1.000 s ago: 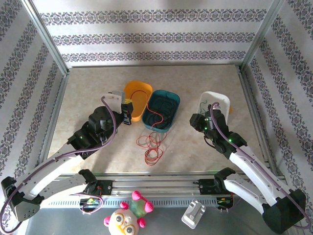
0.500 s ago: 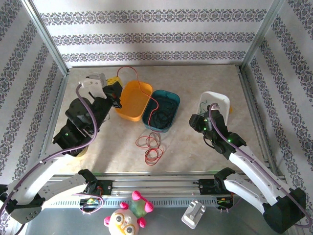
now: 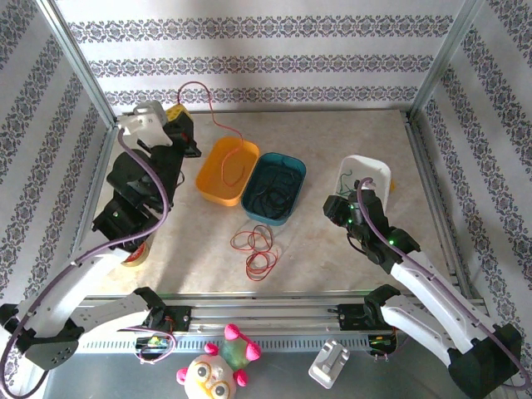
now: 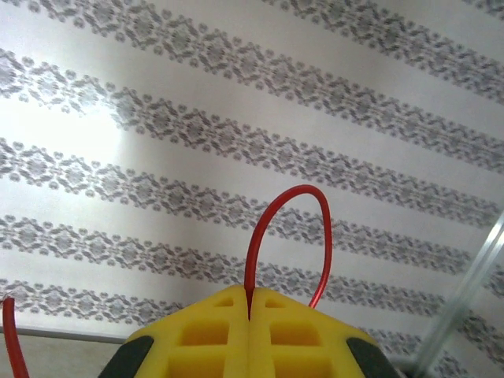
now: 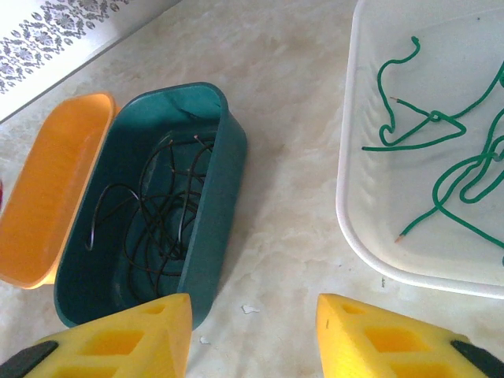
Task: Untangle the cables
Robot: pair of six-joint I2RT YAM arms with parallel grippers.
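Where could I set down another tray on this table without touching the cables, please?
Bare table lies between the back wall and the teal tray and white tray. The centre is crowded: orange tray, red coil, right gripper. The left gripper holds a red cable over the far left.

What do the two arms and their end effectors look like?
The left arm and right arm have white links, black joints and a purple cable alongside. The left end effector and right end effector have yellow fingers with rectangular pockets.
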